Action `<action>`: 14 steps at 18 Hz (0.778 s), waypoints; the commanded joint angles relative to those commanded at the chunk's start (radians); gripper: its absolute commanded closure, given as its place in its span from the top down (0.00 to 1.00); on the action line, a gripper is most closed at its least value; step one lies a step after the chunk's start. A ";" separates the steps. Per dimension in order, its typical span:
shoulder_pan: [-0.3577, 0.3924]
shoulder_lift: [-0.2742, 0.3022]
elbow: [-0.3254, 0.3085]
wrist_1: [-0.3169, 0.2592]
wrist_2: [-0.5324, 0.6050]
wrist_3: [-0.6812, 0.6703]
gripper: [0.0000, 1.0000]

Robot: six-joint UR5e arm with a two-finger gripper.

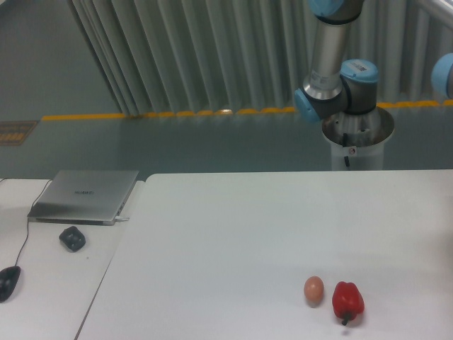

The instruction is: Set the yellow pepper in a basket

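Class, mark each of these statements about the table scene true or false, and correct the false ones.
1. The egg lies left of the red pepper. True.
2. A yellow pepper sits on the table. False: none is in view.
3. The laptop is closed. True.
4. The robot's fingers hover over the egg. False: only upper arm joints show; the fingers are out of frame.
5. The red pepper is in a basket. False: it lies on the table.
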 joint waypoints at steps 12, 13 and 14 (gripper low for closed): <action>0.062 -0.002 -0.018 0.020 -0.014 0.031 1.00; 0.063 0.000 -0.017 0.020 -0.017 0.030 1.00; 0.062 0.003 -0.017 0.020 -0.023 0.014 1.00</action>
